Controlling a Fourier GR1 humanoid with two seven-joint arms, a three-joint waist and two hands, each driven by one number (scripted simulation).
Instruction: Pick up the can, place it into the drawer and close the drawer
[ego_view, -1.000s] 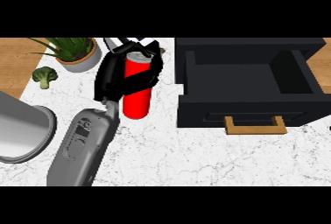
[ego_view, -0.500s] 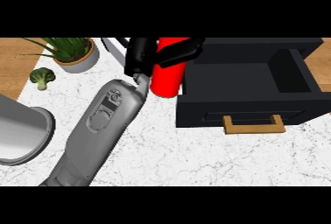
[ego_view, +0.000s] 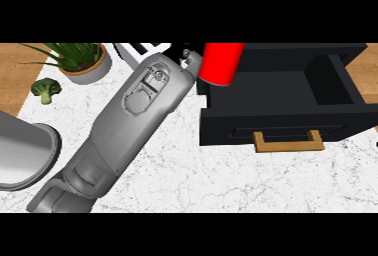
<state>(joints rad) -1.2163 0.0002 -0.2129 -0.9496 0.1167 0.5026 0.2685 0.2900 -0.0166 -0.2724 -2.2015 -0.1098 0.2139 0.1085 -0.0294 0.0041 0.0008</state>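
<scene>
Red cylindrical can (ego_view: 220, 63): long axis near upright in the view, slightly tilted, lower end toward the viewer, upper end cut off by the view's top; it sits at the far end of the left hand (ego_view: 184, 54), over the far left part of the black open-topped drawer (ego_view: 284, 125). Left hand: black, mostly hidden behind its grey forearm (ego_view: 125, 125) and the can; whether its fingers clasp the can cannot be told. Drawer: pulled open just right of the hand, tan wooden handle (ego_view: 289, 141) on its front; interior dark, no contents seen. To the left of the hand: green leafy plant in a pale grey round pot (ego_view: 83, 60); small green broccoli floret (ego_view: 46, 88) to its left, nearer the viewer. Nearer the viewer, left of the forearm: grey metal rounded vessel (ego_view: 22, 156), partly cut off. All rest on a white marbled counter (ego_view: 221, 180). No legible writing on any item.
</scene>
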